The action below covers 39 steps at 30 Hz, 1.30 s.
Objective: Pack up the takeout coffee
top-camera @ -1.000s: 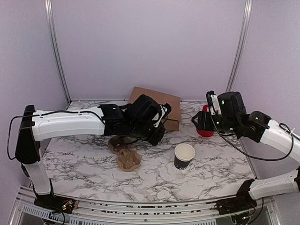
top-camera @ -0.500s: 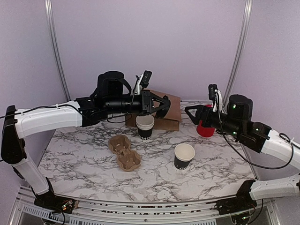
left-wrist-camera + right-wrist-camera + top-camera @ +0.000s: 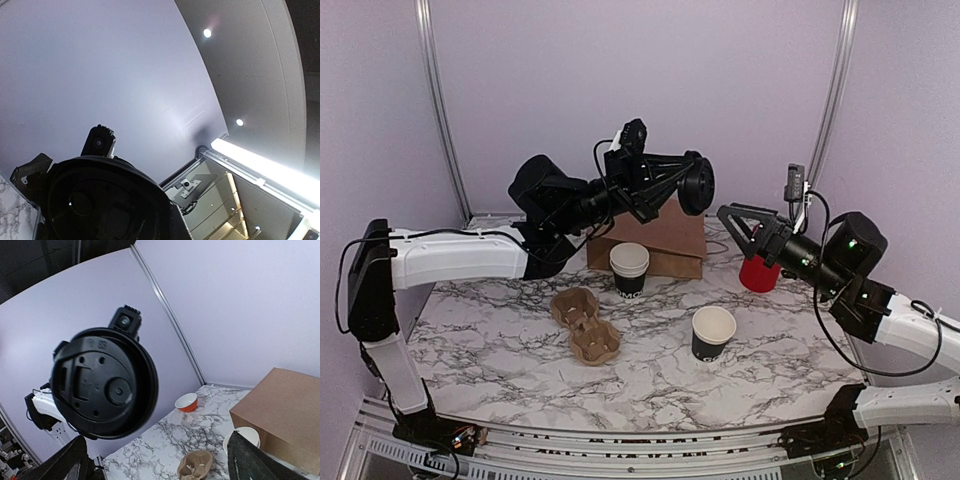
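Pinching the black lid (image 3: 700, 188) in the clamped jaws of my left gripper (image 3: 686, 183), I hold it high, facing my right gripper (image 3: 745, 222), whose jaws stand wide apart just short of it.

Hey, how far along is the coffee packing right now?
Nothing looks packed: the cup by the bag and the near cup stand lidless, the bag sits at the back, and the carrier is empty. In hand: the left tool holds the black lid in the air, facing the open right tool. Left to do: lid a cup, then pack it.
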Each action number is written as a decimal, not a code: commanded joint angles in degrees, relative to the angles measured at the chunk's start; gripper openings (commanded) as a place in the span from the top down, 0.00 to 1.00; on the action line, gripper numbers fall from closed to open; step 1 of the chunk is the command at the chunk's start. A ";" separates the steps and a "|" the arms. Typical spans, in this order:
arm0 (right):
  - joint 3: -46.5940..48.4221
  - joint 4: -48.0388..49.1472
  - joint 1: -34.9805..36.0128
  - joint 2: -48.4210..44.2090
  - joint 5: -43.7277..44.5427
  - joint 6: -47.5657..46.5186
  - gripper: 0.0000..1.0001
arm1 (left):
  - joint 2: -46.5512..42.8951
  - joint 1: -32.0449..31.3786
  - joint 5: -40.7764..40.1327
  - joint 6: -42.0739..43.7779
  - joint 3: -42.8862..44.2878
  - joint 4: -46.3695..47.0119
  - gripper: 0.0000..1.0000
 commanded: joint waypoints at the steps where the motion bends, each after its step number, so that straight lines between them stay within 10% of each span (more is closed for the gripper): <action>1: 0.55 13.43 -0.35 0.39 -4.93 4.31 0.06 | 3.67 0.13 -0.64 -14.71 2.17 19.63 1.00; 18: 4.32 29.46 -1.84 11.38 -11.75 25.53 0.06 | 5.68 -0.40 -3.04 -18.17 2.17 25.65 1.00; 39: 8.32 50.37 -0.35 24.04 -19.11 40.29 0.33 | 9.53 -0.61 -4.20 -21.18 4.61 27.77 1.00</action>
